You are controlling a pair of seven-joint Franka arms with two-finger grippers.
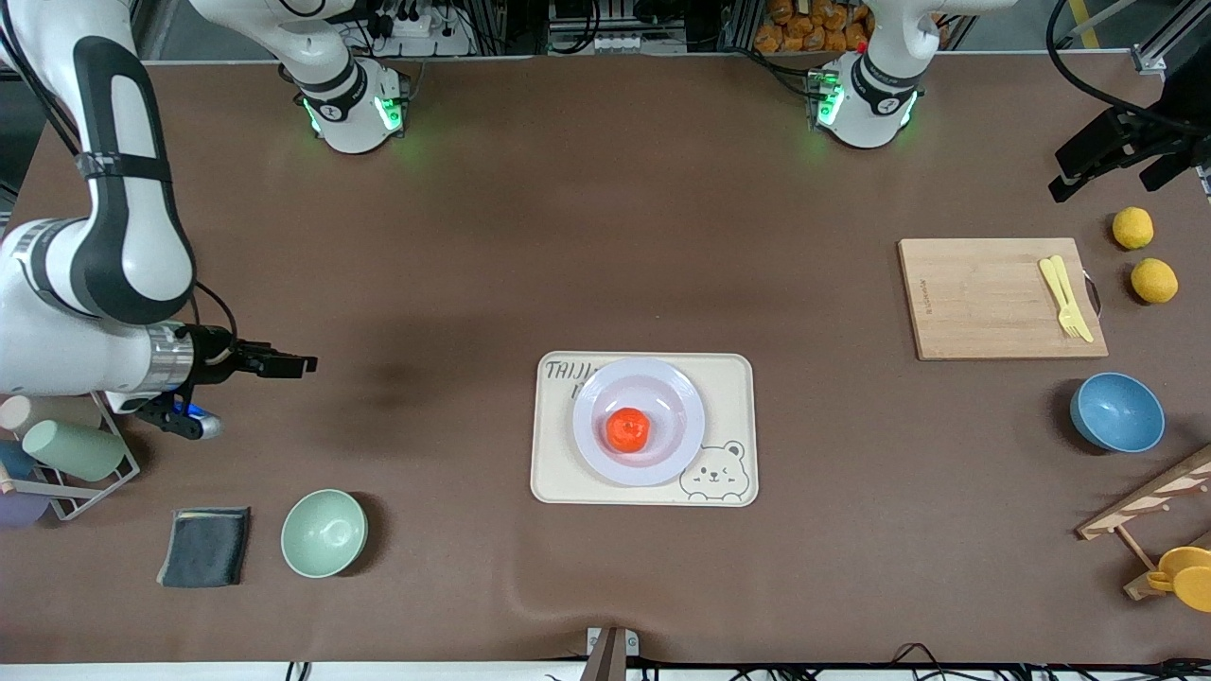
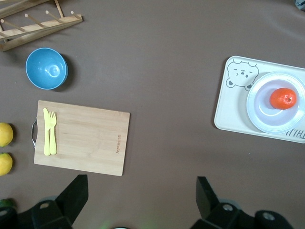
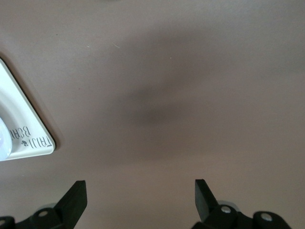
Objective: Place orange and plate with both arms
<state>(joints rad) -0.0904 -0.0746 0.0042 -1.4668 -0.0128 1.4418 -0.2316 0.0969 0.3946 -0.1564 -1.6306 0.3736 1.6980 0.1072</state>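
The orange (image 1: 627, 429) is seen in the middle of the white plate (image 1: 683, 397). The plate is set on the cream bear-print tray (image 1: 733, 369) at the middle of the desk (image 1: 605, 227).

The right gripper (image 1: 284, 363) is held in the air over bare desk toward the right arm's end; its fingers (image 3: 74, 200) are spread apart and nothing is gripped.

The left gripper (image 2: 140, 198) is held high over the left arm's end of the desk, fingers (image 2: 71, 195) apart and empty. Below it, a wooden cutting board (image 1: 984, 303) is noted with a yellow fork (image 1: 1067, 298) on it. Two lemons (image 1: 1132, 228) lie beside the board, and a blue bowl (image 1: 1116, 412) sits nearer to the front camera than the board.
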